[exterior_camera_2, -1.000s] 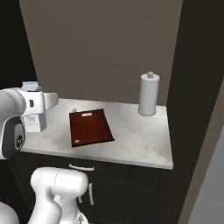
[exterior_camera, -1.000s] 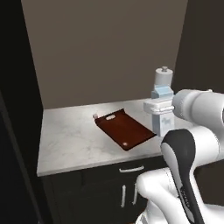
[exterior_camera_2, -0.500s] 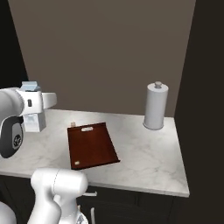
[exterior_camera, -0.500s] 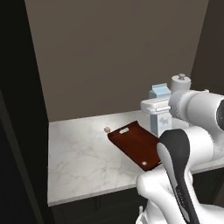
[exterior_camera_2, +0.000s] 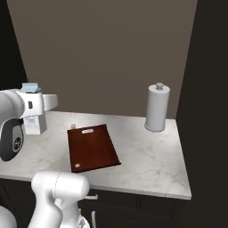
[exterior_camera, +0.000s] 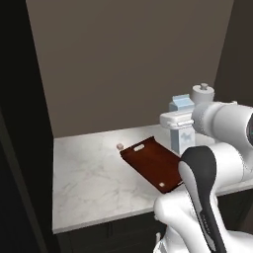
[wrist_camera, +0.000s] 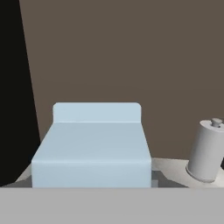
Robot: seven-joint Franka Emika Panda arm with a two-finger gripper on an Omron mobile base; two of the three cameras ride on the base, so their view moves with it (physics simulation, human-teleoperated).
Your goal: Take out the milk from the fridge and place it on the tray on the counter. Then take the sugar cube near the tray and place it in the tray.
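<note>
1. The tool grips the milk at the right of the left base view; the carton sits upright above the tabletop.
2. The tray lies at centre frame.
3. The sugar cube rests just beyond the tray's far end.
4. A grey-white cylinder stands far right.

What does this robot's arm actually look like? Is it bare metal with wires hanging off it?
No bare metal or loose wires show. The arm is smooth, glossy white, built from rounded, tube-like sections with bulging elbows. Dark charcoal bands mark the joints, one broad and curved near the front in the left base view, another a dark round cap in the right base view. Its hand is a boxy white block.
</note>
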